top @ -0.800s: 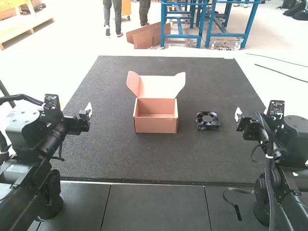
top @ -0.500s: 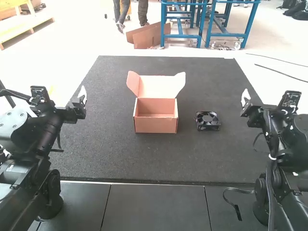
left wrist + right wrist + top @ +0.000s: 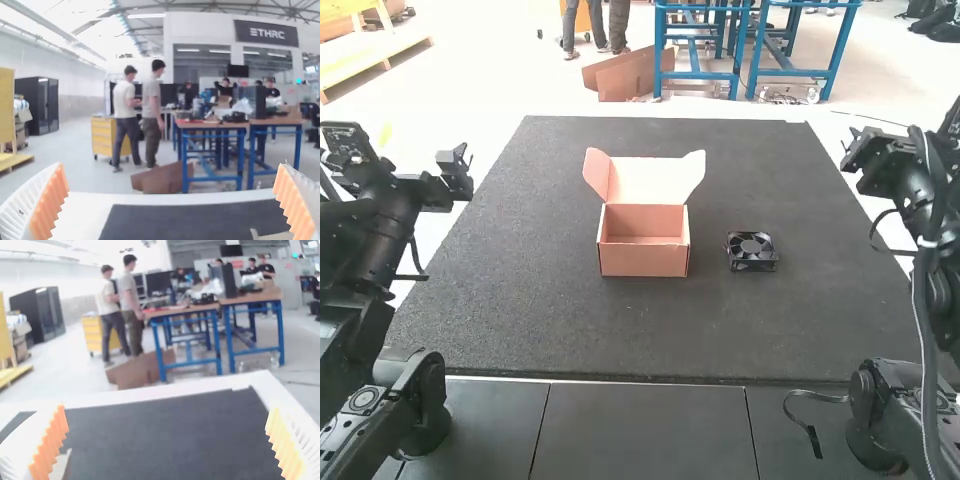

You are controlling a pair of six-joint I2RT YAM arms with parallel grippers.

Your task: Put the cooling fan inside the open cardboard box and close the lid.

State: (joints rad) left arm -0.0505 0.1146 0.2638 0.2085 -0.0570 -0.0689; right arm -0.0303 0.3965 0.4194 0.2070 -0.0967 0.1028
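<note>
Cooling fan (image 3: 752, 250): flat on the black mat (image 3: 570, 320), just beside the cardboard box (image 3: 643, 240), well apart from both sets of jaws, nearer the right gripper (image 3: 855, 155).

Change: right gripper and left gripper (image 3: 453, 170) have risen and swung outward, jaws spread wide, holding nothing. Pick-up judged not yet begun.

Cardboard box: between the two sets of jaws, lid flap upright, interior apparently empty.

- The left arm stands at 9 o'clock in the high view, wrist raised, with the left gripper (image 3: 453, 168) near 10 o'clock and its white ribbed fingers (image 3: 30, 212) spread wide.
- The right arm stands at 3 o'clock, with the right gripper (image 3: 855, 155) near 2 o'clock and its orange pads (image 3: 47, 445) parted.
</note>
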